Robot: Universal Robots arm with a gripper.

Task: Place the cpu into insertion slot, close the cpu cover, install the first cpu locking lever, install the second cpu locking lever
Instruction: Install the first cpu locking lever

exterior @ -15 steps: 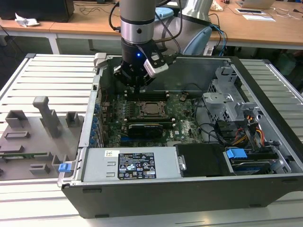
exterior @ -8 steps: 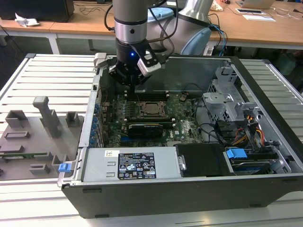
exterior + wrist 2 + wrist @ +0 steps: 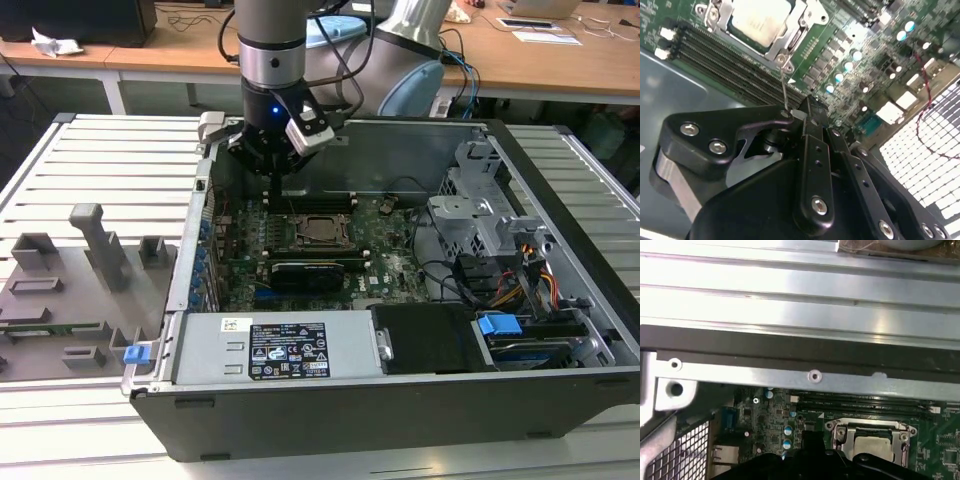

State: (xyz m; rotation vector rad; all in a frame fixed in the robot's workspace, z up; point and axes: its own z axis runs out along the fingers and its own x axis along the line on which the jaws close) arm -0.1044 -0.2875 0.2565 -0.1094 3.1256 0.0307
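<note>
Reaching straight down in the exterior view, the arm hangs its gripper upright over the board. It is just inside the far wall of the case and a little to the exterior view's left of the slot. The cpu lies flat in that slot, with the cover down around it. Only a little board separates gripper and slot. A label on the grey box carries white print too small to read.

In the second wrist view the gripper is drawn narrow, with no gap showing between its fingers. A thin wire lever runs from the cover's corner to the fingertips and touches them. Whether it is pinched I cannot tell. The cpu shows silvery in the cover's window.

In the first wrist view the gripper's dark tip stands just beside the cover. The case's rim runs close along the board's edge.
</note>
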